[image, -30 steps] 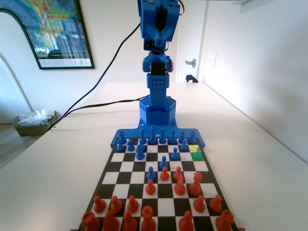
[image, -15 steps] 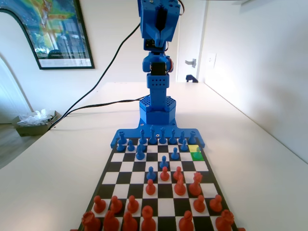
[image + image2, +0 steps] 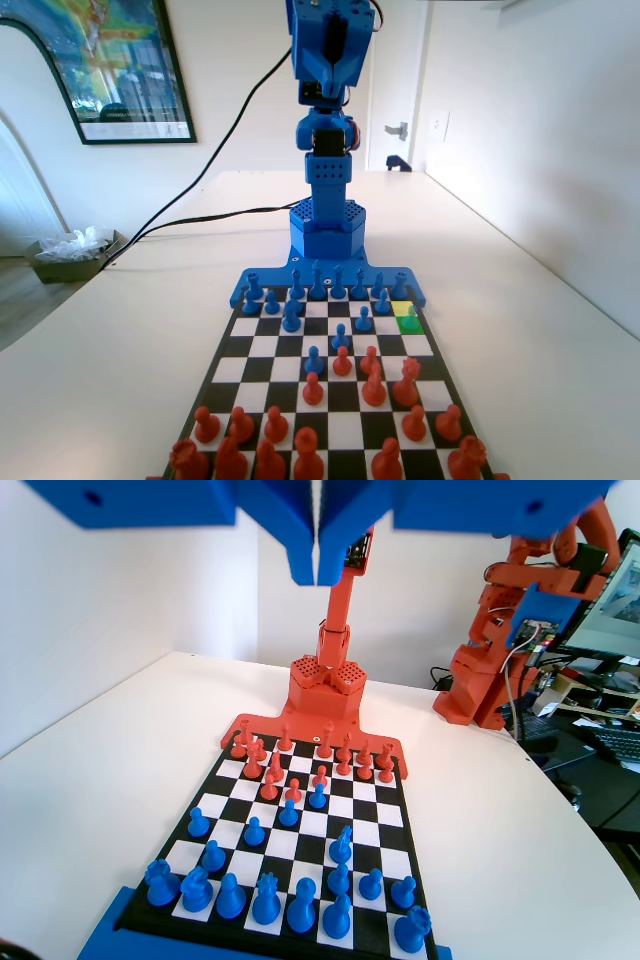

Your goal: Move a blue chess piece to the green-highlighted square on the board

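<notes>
— Blue chess piece [image 3: 411,315]: where do you see it?

— You'll find it on the green-highlighted square [image 3: 408,327], in the right-hand column of the board [image 3: 395,346] in the fixed view, one square nearer the camera than the yellow square [image 3: 402,308]. The tint washes over it there, so it is hard to make out. In the wrist view the same pawn [image 3: 199,822] stands upright in the left-hand column, in the third row from the blue end, apart from its neighbours.

— And your gripper?

— Your gripper [image 3: 317,575] hangs high above the board in the wrist view, its two jaws pressed together with nothing between them, well clear of every piece.

— How does the arm stand?

— In the fixed view the blue arm [image 3: 325,180] rises upright from its base at the board's far end, behind the blue ledge [image 3: 258,278].

— Anything close to the pawn?

— The red pieces [image 3: 374,385] crowd the middle and the near end, none touching it. The board lies flat on the white table [image 3: 130,330].
</notes>
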